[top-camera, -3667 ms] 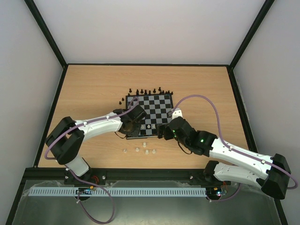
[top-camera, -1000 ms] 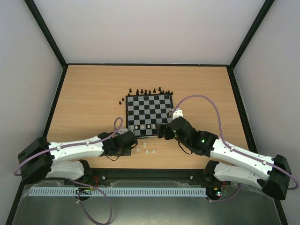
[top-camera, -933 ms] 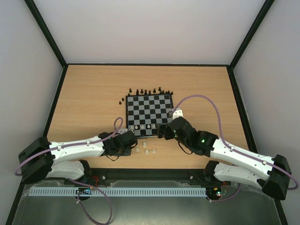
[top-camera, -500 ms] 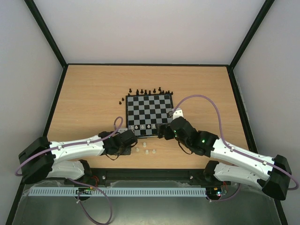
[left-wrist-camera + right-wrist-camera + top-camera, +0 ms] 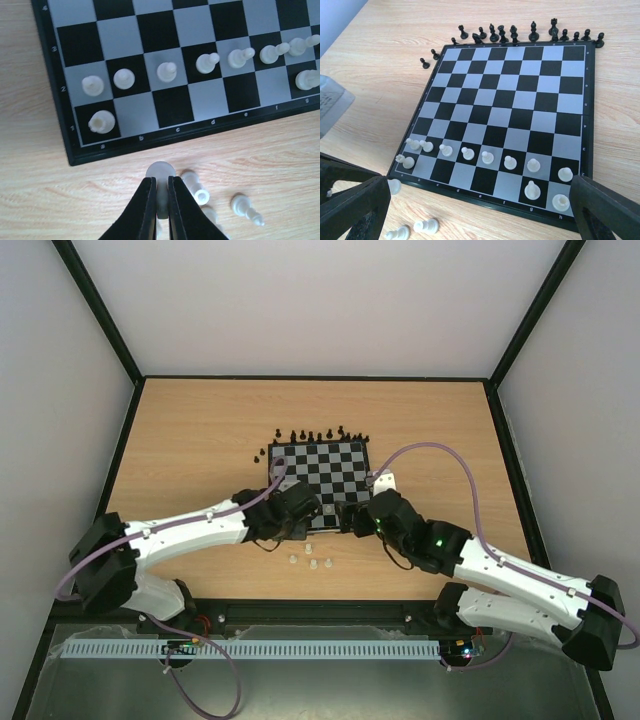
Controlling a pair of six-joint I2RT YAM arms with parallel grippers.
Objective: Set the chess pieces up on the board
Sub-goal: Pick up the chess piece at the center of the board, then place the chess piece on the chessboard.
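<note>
Cream-white plastic is seen between the closed fingers of the left gripper (image 5: 160, 184). One of the chess pieces (image 5: 161, 171) is clamped there, its round base showing just outside the near border of the board (image 5: 170, 106). Its kind cannot be told from above. It appears to be held upright, so that it can be stood on a square without toppling.

The board is laid about the middle of the surface (image 5: 280, 145). A row of white pawns (image 5: 167, 71) is already set on the second rank. A rook (image 5: 101, 121) is placed in the corner square behind them, and two more pieces are placed at the other end of the back rank. The back-rank squares between are bare, and one of them is judged to be the destination.

A few loose white pieces (image 5: 198, 189) are seen lying between the board and the near edge of the surface, within easy reach. The black pieces (image 5: 512, 34) are lined up off the board, beyond its far side.

The right gripper (image 5: 480, 210) is spread wide and empty beside the board, toward the right edge of the surface. It is apparently parked clear of the left arm's path.
</note>
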